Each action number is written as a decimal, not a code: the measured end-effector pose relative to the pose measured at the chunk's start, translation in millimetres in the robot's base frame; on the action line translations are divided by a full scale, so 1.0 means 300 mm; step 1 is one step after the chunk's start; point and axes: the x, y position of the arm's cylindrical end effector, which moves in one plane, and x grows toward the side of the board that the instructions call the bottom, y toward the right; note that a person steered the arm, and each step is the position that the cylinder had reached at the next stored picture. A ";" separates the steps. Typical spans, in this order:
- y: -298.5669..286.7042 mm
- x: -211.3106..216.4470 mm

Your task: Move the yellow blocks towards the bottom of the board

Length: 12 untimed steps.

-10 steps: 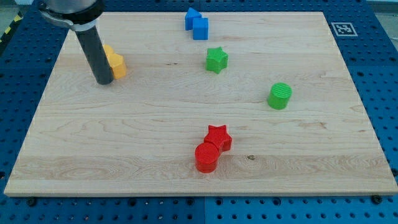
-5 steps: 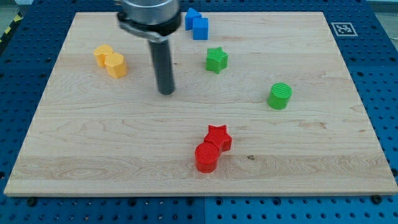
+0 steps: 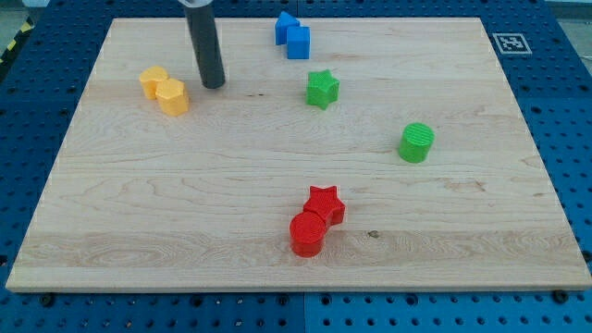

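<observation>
Across nearly the whole view lies the tabletop, a pale wooden board on a blue pegboard, with a black-and-white marker at its 2 o'clock corner. Next in size is my rod, dark and upright, coming in from the view's top at 11 o'clock; my tip rests on the wood just beside the yellow pair, at their 3 o'clock, apart from them with a narrow strip of board between. No hand shows: the arm ends in the bare rod, so nothing can be said of it being apart or together. At 6 o'clock a red cylinder touches a red star, the star at its 1 o'clock. At 3 o'clock a green cylinder stands alone, well apart from everything. A green star sits at 12 o'clock, slightly right of centre. Above it two blue blocks touch: a blue cube and, at its 11 o'clock, a second blue block of unclear shape. At 10 o'clock, in the board's upper left, the two yellow blocks touch: one yellow block nearer the tip, the other yellow block at its 10 o'clock; the nearer one is hexagonal, the other heart-shaped.
</observation>
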 end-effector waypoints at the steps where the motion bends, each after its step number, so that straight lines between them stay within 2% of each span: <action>1: -0.030 -0.014; 2: -0.139 -0.016; 4: -0.178 -0.030; 5: -0.258 -0.079; 6: -0.260 -0.079; 9: -0.236 0.046; 12: -0.195 -0.016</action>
